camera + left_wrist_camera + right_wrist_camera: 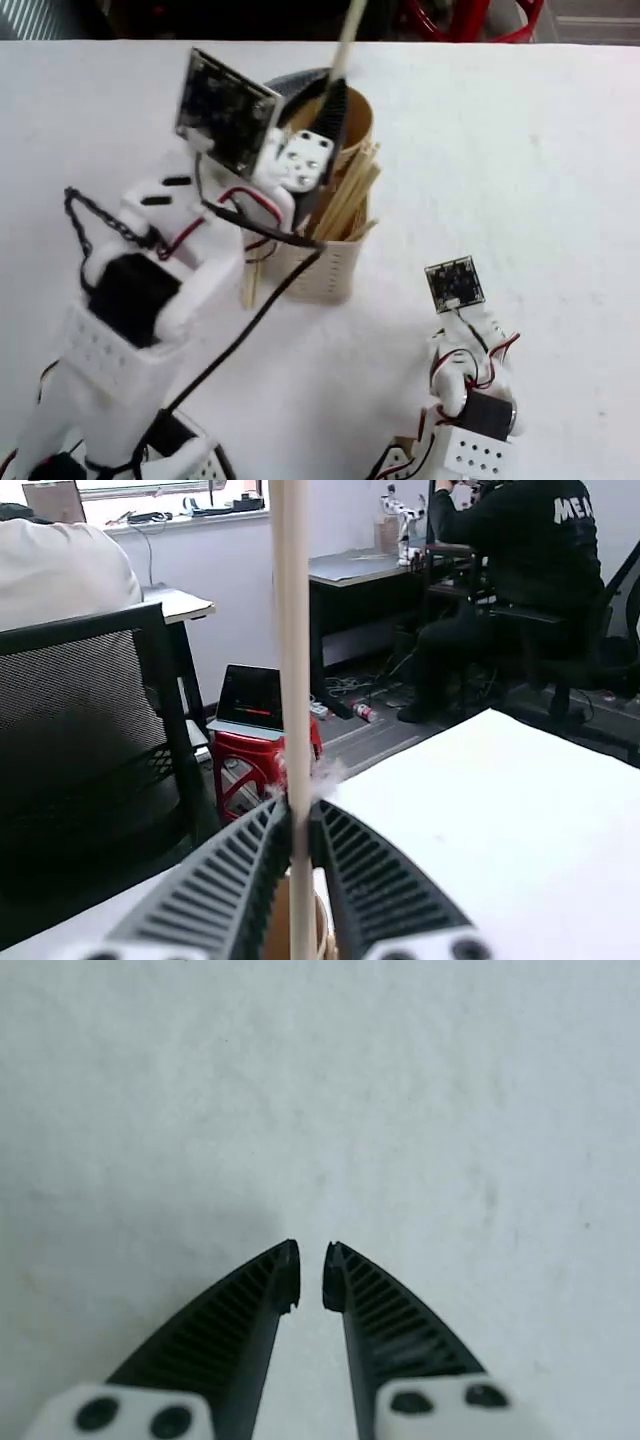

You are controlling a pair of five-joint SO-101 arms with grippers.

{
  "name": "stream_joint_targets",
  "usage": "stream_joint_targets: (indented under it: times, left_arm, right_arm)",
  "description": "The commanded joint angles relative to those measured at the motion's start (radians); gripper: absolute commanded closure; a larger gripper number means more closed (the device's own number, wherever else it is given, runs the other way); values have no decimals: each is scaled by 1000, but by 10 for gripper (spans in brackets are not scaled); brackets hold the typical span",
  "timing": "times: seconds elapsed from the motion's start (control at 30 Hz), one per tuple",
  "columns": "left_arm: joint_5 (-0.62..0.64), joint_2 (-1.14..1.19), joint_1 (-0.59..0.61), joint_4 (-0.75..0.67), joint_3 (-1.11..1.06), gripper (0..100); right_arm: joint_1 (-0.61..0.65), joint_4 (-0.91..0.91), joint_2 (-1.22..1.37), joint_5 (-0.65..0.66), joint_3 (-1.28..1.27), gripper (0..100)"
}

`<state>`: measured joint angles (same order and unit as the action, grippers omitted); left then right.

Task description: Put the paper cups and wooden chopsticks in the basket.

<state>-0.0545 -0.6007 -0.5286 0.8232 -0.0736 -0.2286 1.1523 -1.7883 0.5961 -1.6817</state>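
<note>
The left pincer (300, 815) is clamped on a single wooden chopstick (291, 630). Its two ribbed fingers press against the stick from either side, with no gap showing. The chopstick stands nearly upright, with most of its visible length rising above the fingertips and its lower part running down between the fingers.

In the high view this left pincer (330, 105) hangs directly over the basket (330, 275), and the held chopstick (350, 35) slants up past the far edge of the desk (520, 150).

The basket is cream-coloured and stands on the desk just in front of the left arm. A bundle of chopsticks (350, 195) leans inside it, fanning toward its right rim. A brown paper cup (358, 115) shows behind the pincer at the far side of the basket, though whether it sits fully inside cannot be told.

The right pincer (310, 1275) points down at bare desk (400, 1080). Its tips are slightly apart with a narrow gap between them, and it holds and touches nothing. That arm sits well to the right of the basket.
</note>
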Motion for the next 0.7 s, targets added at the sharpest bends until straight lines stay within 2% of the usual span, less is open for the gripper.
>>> stream_joint_targets:
  times: [0.0, 0.2, 0.37, 0.67]
  left_arm:
    - [8, 50, -15, -31, 52, 972]
    - [2, 88, -16, -49, 52, 969]
    - [2, 93, -16, -46, 51, 920]
    - [2, 94, -10, -44, 51, 920]
  right_arm:
    - [-4, 4, -5, 5, -9, 942]
    - [-4, 4, -5, 5, -9, 942]
    - [-4, 4, -5, 5, -9, 942]
    - [-4, 4, -5, 5, -9, 942]
